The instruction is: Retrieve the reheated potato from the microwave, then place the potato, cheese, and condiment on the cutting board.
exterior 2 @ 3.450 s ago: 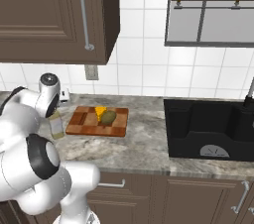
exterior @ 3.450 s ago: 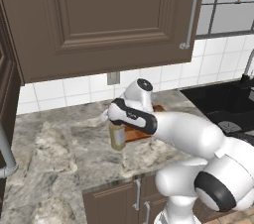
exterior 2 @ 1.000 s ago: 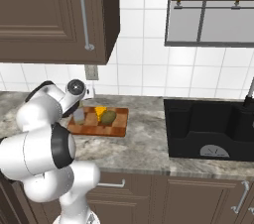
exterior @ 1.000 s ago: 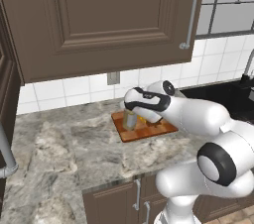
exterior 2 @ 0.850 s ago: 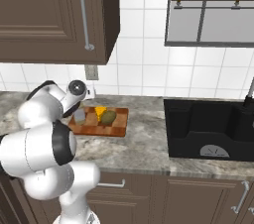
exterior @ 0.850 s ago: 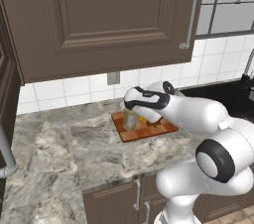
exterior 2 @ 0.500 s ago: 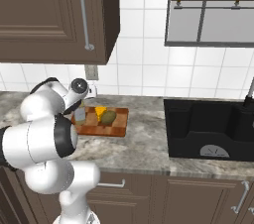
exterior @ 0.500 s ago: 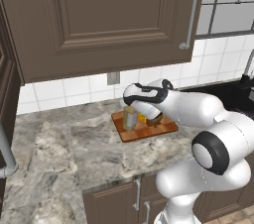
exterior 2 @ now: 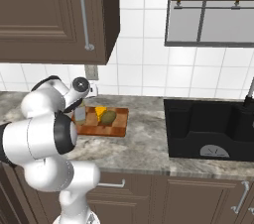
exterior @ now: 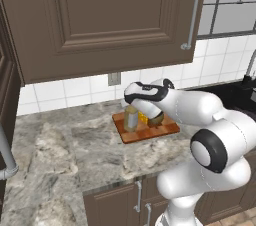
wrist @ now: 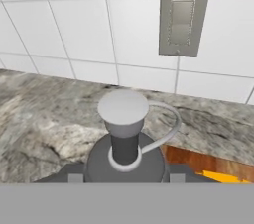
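crowding condiment [exterior: 131, 118]: cheese [exterior 2: 100, 112], potato [exterior 2: 109, 116]

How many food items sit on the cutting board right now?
3. The condiment stands at the board's left end, between the fingers. The cheese lies mid-board toward the wall, and the potato rests just right of it. Nothing else seems hidden.
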Robot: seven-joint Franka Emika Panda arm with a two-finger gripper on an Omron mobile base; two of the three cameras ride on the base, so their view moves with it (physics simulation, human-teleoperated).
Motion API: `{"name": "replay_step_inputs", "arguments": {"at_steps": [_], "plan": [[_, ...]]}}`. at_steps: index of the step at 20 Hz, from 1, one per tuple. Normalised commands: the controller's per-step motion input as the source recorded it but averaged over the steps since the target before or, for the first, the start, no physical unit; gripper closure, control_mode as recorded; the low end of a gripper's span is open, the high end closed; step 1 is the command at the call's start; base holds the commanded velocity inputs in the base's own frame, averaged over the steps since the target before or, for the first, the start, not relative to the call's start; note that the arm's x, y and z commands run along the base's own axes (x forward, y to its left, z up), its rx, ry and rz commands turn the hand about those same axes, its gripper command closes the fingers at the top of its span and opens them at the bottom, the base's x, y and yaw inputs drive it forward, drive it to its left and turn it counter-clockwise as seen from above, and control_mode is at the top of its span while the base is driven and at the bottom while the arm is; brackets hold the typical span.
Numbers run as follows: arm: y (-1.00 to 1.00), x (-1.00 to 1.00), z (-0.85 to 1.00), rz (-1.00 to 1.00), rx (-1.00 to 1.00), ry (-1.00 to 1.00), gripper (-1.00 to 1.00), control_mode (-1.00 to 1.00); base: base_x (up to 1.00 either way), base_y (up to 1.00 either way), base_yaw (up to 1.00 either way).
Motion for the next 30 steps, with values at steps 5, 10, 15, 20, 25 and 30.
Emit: {"name": "replay_step_inputs", "arguments": {"at_steps": [5,10,15,20,25,30], "plan": [[-0.01,-0.01,-0.09,0.0,0.0,0.0,-1.0,-1.0,0.0,0.0,0.0],[-0.01,-0.05,-0.01,-0.01,0.0,0.01,-1.0,-1.0,0.0,0.0,0.0],[-0.02,-0.18,0.0,-0.02,0.0,0.03,-1.0,-1.0,0.0,0.0,0.0],[-0.01,-0.23,0.0,-0.02,0.0,0.08,-1.0,-1.0,0.0,0.0,0.0],[-0.07,-0.26,0.07,-0.03,0.0,0.11,-1.0,-1.0,0.0,0.0,0.0],[-0.18,-0.42,0.24,-0.07,0.0,0.08,-1.0,-1.0,0.0,0.0,0.0]]}}
